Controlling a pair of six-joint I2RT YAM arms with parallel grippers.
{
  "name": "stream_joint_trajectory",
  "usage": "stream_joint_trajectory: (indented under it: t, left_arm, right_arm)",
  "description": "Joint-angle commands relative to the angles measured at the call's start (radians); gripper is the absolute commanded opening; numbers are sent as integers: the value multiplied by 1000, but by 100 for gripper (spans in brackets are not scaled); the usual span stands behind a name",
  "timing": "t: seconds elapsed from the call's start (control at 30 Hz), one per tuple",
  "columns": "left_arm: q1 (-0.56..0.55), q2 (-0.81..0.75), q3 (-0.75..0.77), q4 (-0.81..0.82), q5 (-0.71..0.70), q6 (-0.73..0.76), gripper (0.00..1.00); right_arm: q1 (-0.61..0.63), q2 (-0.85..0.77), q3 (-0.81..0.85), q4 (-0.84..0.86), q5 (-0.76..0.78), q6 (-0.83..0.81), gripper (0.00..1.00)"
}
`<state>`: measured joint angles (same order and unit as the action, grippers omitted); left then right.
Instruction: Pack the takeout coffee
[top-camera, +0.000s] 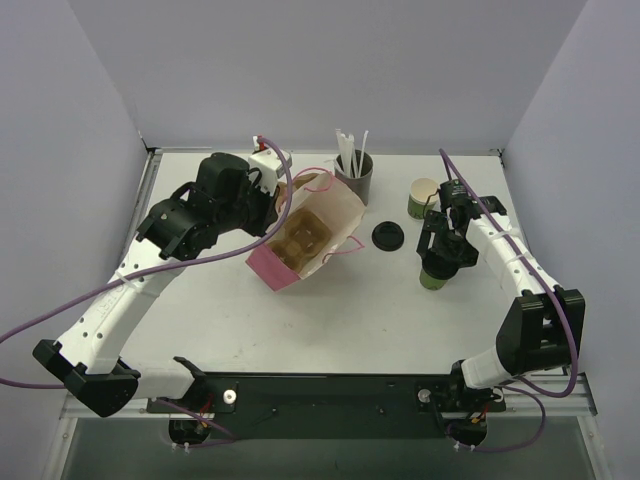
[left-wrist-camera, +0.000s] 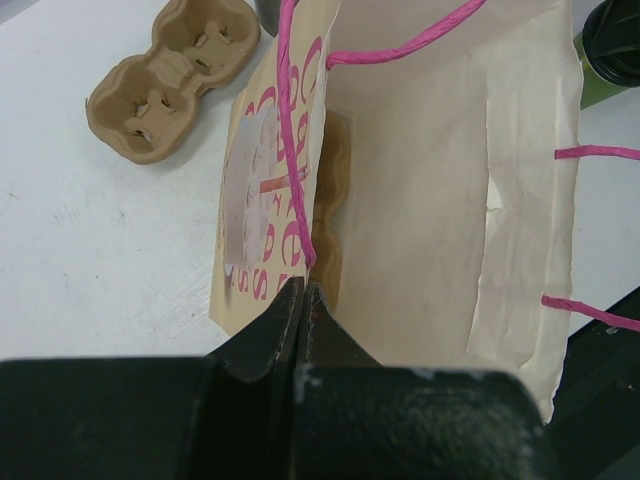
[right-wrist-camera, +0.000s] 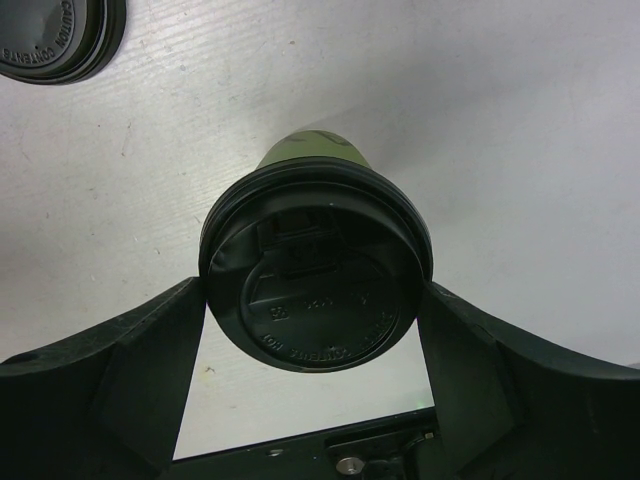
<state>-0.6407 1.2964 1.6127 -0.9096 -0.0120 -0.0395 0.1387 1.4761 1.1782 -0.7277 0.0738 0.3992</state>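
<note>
right gripper (right-wrist-camera: 313, 292) fills the bottom of its wrist view, its two black fingers (right-wrist-camera: 150, 370) set wide on either side of the takeout coffee (right-wrist-camera: 316, 262), a green paper cup capped with a black lid, standing upright on the right side of the white table (top-camera: 330, 310). the fingertips sit at the lid's rim, but whether they press on it or only flank it i cannot tell. a loose black lid (top-camera: 388, 236) lies on the table between that cup and the paper bag (top-camera: 335, 205). the bag is tilted with its mouth open, and a brown cardboard cup carrier (top-camera: 300, 238) sits inside it. the left gripper (left-wrist-camera: 302, 300) is closed on the bag's rim, beside a pink handle (left-wrist-camera: 292, 150). a second carrier (left-wrist-camera: 170, 85) lies empty on the table just beside the bag. farther back, a grey cylinder (top-camera: 354, 185) holds white straws (top-camera: 350, 145), and another green cup (top-camera: 424, 198) shows a cream inside.
</note>
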Motion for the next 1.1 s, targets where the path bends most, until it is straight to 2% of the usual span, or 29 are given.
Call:
stream_joint_trajectory:
  t: [0.0, 0.13, 0.43, 0.53, 0.67, 0.9, 1.07]
  left_arm:
    - [-5, -28, 4, 44, -6, 13, 0]
    - [-4, -28, 4, 46, -3, 12, 0]
    - [-4, -29, 0, 46, -5, 12, 0]
    - [-4, -31, 0, 46, -6, 12, 0]
    - [-5, -29, 0, 46, -3, 12, 0]
    - [-5, -28, 1, 48, -3, 10, 0]
    - [-4, -26, 4, 46, 1, 10, 0]
  right_arm:
    - [-5, -7, -25, -62, 30, 10, 69]
    - [-5, -13, -31, -59, 30, 15, 64]
    - [-5, -13, -38, -55, 21, 13, 63]
    - [-5, -8, -45, -49, 12, 15, 56]
    - [-7, -11, -35, -49, -2, 17, 56]
    - [-1, 0, -20, -75, -20, 6, 80]
    - [1, -26, -6, -76, 0, 3, 88]
